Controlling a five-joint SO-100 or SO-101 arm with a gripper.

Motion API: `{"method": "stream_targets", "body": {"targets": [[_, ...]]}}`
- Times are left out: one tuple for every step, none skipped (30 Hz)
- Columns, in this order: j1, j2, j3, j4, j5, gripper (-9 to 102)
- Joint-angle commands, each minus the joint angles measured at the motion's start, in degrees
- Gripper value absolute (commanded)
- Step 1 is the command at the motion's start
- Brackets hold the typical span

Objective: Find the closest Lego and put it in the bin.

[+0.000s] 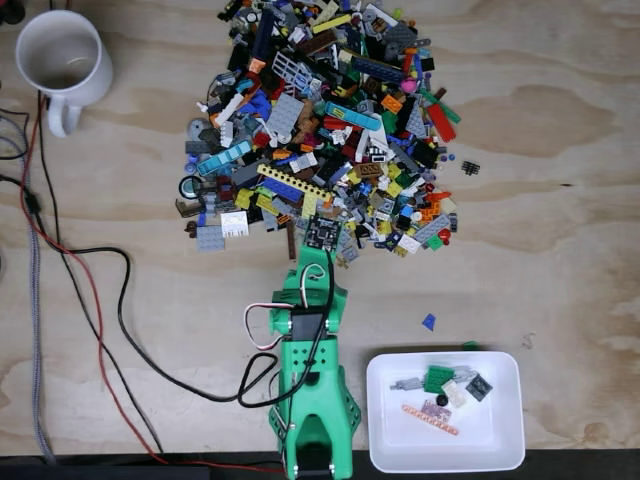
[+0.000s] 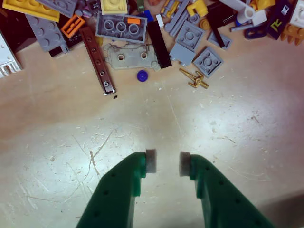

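A big pile of mixed Lego [image 1: 320, 120] covers the upper middle of the plywood table in the fixed view. My green gripper [image 1: 317, 238] reaches up from the bottom edge to the pile's near rim. In the wrist view the gripper [image 2: 165, 164] is nearly shut, its grey pads [image 2: 151, 160] apart with only bare wood between them. Just beyond the fingers lie a small blue round stud [image 2: 142, 75], a long brown beam [image 2: 97, 59], a grey plate [image 2: 130, 57] and a gold piece [image 2: 194, 79]. The white bin [image 1: 445, 455] sits at the lower right, holding several pieces.
A white mug [image 1: 62, 58] stands at the top left. Red, black and grey cables [image 1: 95, 300] run down the left side and loop to the arm. A loose blue piece [image 1: 428, 321] lies above the bin, and a small black piece [image 1: 470, 167] right of the pile.
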Motion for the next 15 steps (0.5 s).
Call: {"method": "stream_targets", "body": {"targets": [[1.58, -9.05, -3.16, -8.61, 0.09, 9], [1.58, -9.05, -3.16, -8.61, 0.09, 9], [1.58, -9.05, -3.16, -8.61, 0.09, 9], [1.58, -9.14, -3.16, -8.61, 0.09, 9], [1.67, -9.14, -3.25, -8.61, 0.0, 9], [1.67, -9.14, -3.25, -8.61, -0.09, 9], [1.67, -9.32, -3.25, -8.61, -0.09, 9], [1.67, -9.84, -3.25, -8.7, -0.18, 9], [1.76, -10.55, -3.16, -9.23, -0.18, 9], [1.85, -11.25, -3.16, -9.84, 0.0, 9], [1.93, -11.95, -3.16, -10.2, 0.09, 9], [1.93, -12.39, -3.16, -10.46, 0.18, 9], [1.93, -13.1, -3.08, -10.99, 0.35, 9], [1.93, -13.97, -2.9, -11.69, 0.35, 9], [1.93, -15.12, -2.55, -12.83, 0.35, 9]]}}
